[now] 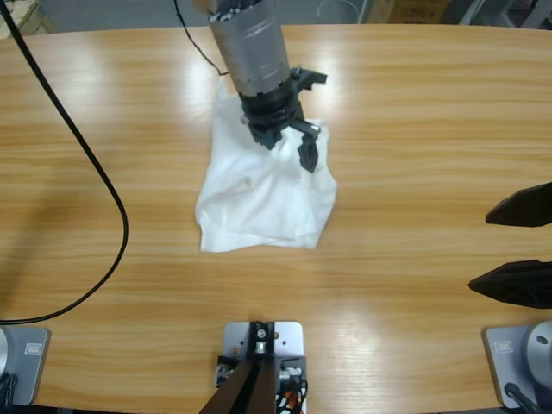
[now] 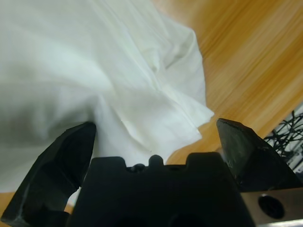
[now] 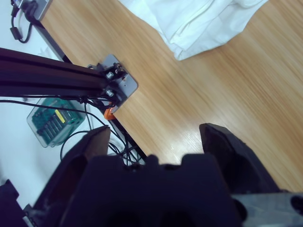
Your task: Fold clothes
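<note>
- Plain white cotton T-shirt (image 1: 263, 203), crumpled into a rough folded bundle, lying on the long light-wood bench (image 1: 414, 129) just above centre in the high view.
- Bundle's bottom edge roughly straight, lower corners at 7 and 5 o'clock; top narrows under the arm at 12 o'clock.
- Silver-grey left arm (image 1: 250, 43) coming down from the top edge near the middle, black left gripper (image 1: 289, 138) over the shirt's upper right part, about 1 o'clock of the bundle centre.
- Left fingers (image 2: 61, 165) spread apart, nothing between them; cloth directly ahead and under them in the left wrist view, layered hems (image 2: 189, 113) showing toward 3 o'clock, bare wood beyond.
- Contact between left fingers and cloth: cannot tell.
- Right gripper (image 1: 517, 246) at the right edge of the high view, 3 o'clock, well apart from the shirt; only its two black fingers in view there.
- Right fingers (image 3: 227, 146) spread wide, holding nothing, over bare wood; shirt corner (image 3: 199, 28) at 12 o'clock in the right wrist view.
- Thick black cable (image 1: 78, 147) looping across the bench's left part from 11 to 8 o'clock, clear of the shirt.
- Thin black wire (image 1: 194, 39) running beside the left arm at the top.
</note>
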